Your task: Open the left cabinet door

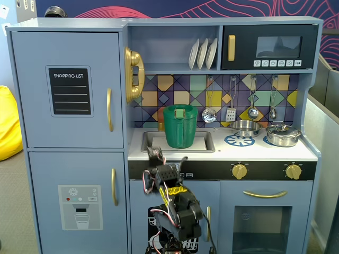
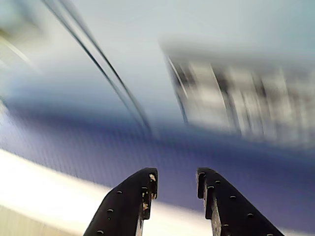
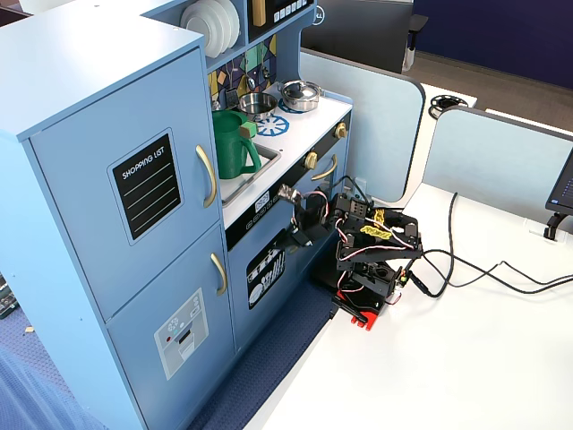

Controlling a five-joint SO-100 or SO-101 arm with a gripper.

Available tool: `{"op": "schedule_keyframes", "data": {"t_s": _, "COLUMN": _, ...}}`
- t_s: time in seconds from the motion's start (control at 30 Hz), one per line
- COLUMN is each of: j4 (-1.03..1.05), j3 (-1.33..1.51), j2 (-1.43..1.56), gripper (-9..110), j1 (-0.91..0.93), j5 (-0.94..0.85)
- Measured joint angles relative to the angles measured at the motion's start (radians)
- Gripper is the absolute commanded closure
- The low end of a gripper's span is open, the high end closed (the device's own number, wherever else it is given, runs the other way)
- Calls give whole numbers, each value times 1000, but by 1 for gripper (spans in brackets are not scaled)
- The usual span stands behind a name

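The left cabinet door [image 1: 69, 58] is blue-grey with a black "SHOPPING LIST" panel and a curved gold handle [image 1: 109, 109]. It is closed in both fixed views [image 3: 89, 161], and its handle [image 3: 208, 176] also shows there. My gripper [image 1: 155, 153] is raised in front of the sink counter's edge, to the right of and below that handle and apart from it [image 3: 288, 193]. In the blurred wrist view the gripper [image 2: 176, 179] is open with a clear gap and nothing between the fingers [image 2: 147, 187].
Below is the door with the dispenser graphic [image 1: 79, 206] and its gold handle [image 1: 114, 187]. A green pitcher [image 1: 180, 126] stands in the sink, and a gold phone [image 1: 133, 74] hangs above. The arm's base [image 3: 363, 296] sits on a white table with cables [image 3: 483, 269].
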Motion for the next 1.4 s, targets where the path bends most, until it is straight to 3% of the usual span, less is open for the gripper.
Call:
{"op": "schedule_keyframes", "data": {"t_s": 0.33, "j4": -290, "j3": -408, "j2": -190, "gripper": 86, "j1": -144, "j5": -29}}
{"op": "schedule_keyframes", "data": {"t_s": 0.57, "j4": -505, "j3": -523, "j2": -293, "gripper": 77, "j1": -150, "j5": 32}}
{"op": "schedule_keyframes", "data": {"t_s": 0.87, "j4": -701, "j3": -531, "j2": -376, "gripper": 78, "j1": -233, "j5": 5}}
{"op": "schedule_keyframes", "data": {"t_s": 1.4, "j4": -850, "j3": -709, "j2": -652, "gripper": 82, "j1": -287, "j5": -77}}
